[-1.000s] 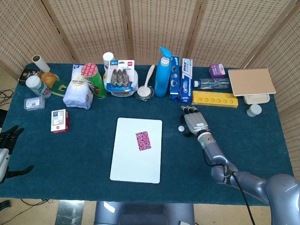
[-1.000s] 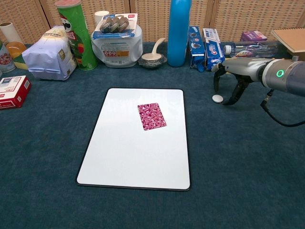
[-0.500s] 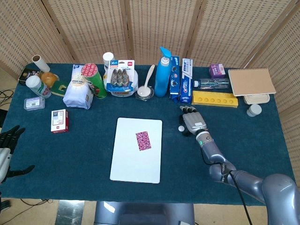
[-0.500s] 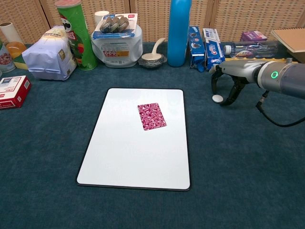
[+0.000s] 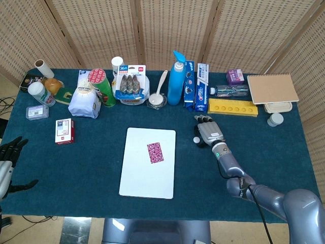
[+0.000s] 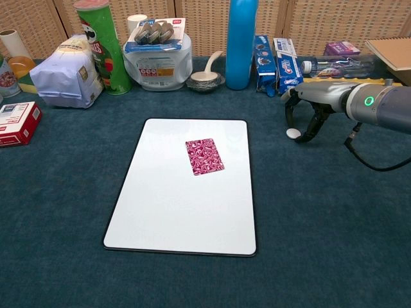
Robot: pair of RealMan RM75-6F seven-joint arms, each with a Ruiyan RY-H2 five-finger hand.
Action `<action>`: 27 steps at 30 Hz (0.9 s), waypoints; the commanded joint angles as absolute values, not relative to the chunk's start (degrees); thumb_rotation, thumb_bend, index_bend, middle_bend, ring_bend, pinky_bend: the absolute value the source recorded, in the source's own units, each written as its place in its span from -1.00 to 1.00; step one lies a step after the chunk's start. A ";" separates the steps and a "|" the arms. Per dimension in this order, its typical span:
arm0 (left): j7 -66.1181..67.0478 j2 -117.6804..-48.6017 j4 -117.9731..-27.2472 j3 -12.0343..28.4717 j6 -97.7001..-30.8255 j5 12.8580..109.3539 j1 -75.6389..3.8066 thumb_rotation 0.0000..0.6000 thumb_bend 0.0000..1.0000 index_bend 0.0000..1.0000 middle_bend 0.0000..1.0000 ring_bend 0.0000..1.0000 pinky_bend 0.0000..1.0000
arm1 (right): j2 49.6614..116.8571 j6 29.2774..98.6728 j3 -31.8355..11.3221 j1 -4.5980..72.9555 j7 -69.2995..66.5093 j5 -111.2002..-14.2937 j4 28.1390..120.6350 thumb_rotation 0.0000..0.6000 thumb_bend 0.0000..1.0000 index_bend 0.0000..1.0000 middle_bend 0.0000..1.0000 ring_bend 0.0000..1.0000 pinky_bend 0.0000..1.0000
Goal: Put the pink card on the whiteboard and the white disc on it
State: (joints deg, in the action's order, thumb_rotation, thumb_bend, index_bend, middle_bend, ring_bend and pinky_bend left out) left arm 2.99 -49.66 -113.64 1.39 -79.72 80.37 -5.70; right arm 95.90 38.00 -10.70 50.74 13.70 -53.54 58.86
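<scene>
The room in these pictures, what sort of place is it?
Probably a robot test setup, not a home: woven wicker screens wall off a table with a dark blue cloth, household goods sit in a staged row, and a grey robot right hand rests there.

One whiteboard [image 6: 183, 192], one pink card [image 6: 204, 156], one white disc [image 6: 293, 133] — two hands [image 5: 209, 132].

Right hand [image 6: 307, 110] has shifted slightly toward frame left and lowered over the white disc [image 6: 293, 133] since 1.0 s ago; in the chest view its fingers [image 6: 289, 110] now straddle the disc more closely, one on each side. Contact cannot be confirmed. In the head view the left hand [image 5: 7, 165], at the lower left edge, has drifted slightly lower.
</scene>
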 commanded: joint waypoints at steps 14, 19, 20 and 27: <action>2.78 -49.54 -113.66 1.30 -79.64 80.47 -5.73 1.00 -0.89 -1.00 -1.00 -1.00 -1.00 | 95.68 38.16 -10.83 50.54 13.47 -54.48 60.11 1.00 -0.34 0.06 -0.83 -0.94 -0.94; 2.60 -49.44 -113.68 1.24 -79.63 80.63 -5.71 1.00 -0.89 -1.00 -1.00 -1.00 -1.00 | 95.26 38.76 -11.01 50.40 13.51 -54.79 61.05 1.00 -0.34 0.06 -0.82 -0.94 -0.94; 2.55 -49.42 -113.68 1.24 -79.66 80.64 -5.69 1.00 -0.89 -1.00 -1.00 -1.00 -1.00 | 95.15 38.86 -11.05 50.38 13.55 -54.81 61.29 1.00 -0.34 0.06 -0.82 -0.94 -0.94; 2.16 -49.24 -113.64 1.16 -79.55 80.84 -5.71 1.00 -0.89 -1.00 -1.00 -1.00 -1.00 | 94.14 39.71 -11.30 50.32 14.20 -54.81 64.06 1.00 -0.34 0.06 -0.82 -0.94 -0.93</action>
State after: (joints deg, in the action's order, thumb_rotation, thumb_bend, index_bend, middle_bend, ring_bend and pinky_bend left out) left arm 2.16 -49.23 -113.64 1.16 -79.54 80.83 -5.71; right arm 94.42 39.50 -11.22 50.33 14.01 -54.83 63.52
